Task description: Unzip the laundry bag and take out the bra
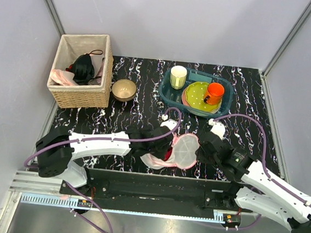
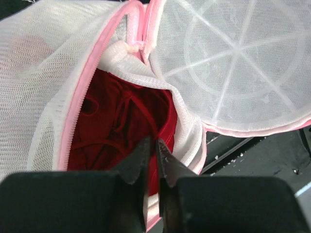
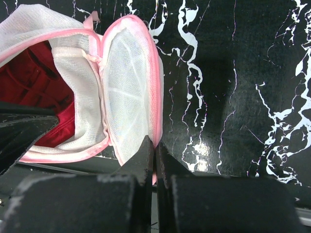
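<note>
The laundry bag (image 1: 184, 150), white mesh with pink zipper trim, lies unzipped near the table's front edge, its round flap (image 2: 233, 63) folded open to the right. Inside the opening shows the dark red bra (image 2: 116, 126), also seen in the right wrist view (image 3: 29, 82). My left gripper (image 2: 154, 148) reaches into the opening, its jaws nearly together with a fold of the red fabric between them. My right gripper (image 3: 155, 145) is shut on the pink rim of the open flap (image 3: 129, 92), at the bag's right side (image 1: 201, 148).
A wicker basket (image 1: 80, 95) with dark and pale cloths stands at the back left, a small bowl (image 1: 124, 89) beside it. A teal tray (image 1: 167, 95) holds a cup, a green plate and an orange mug. The bag lies close to the table's front edge.
</note>
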Available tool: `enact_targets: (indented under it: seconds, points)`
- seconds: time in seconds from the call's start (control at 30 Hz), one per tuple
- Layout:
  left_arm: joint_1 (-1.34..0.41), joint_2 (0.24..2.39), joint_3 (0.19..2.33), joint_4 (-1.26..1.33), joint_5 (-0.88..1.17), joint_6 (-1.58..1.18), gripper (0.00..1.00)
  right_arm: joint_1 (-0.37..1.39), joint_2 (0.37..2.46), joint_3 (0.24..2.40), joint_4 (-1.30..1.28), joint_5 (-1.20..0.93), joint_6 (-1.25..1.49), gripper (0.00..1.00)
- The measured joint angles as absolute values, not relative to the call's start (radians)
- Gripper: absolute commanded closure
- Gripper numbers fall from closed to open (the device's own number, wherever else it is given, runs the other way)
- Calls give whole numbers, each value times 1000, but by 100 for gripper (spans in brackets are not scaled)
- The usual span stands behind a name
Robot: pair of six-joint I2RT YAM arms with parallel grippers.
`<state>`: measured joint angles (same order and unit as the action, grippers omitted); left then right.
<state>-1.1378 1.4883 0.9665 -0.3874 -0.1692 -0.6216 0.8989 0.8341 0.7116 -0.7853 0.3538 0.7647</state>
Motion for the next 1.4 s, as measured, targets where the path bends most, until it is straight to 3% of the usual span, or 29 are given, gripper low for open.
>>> enact_targets:
  seconds: [0.37,0.8,1.3,1.37,1.4]
  points:
    - [-1131,1452,973,-413,-234,-630,100,899,838,712,-786,354,776,100]
    - [-1023,1053,901,-316,-295,-688,100,899,819,712,-807,357,787,100]
    - [-1022,1220,882,-208,-107,-673,100,899,820,712,-806,356,787,100]
    - [-1022,1247,904,-216,-90,-662,91,899,820,712,-806,356,787,100]
    - [-1022,1269,926,-224,-81,-654,82,899,820,712,-806,356,787,100]
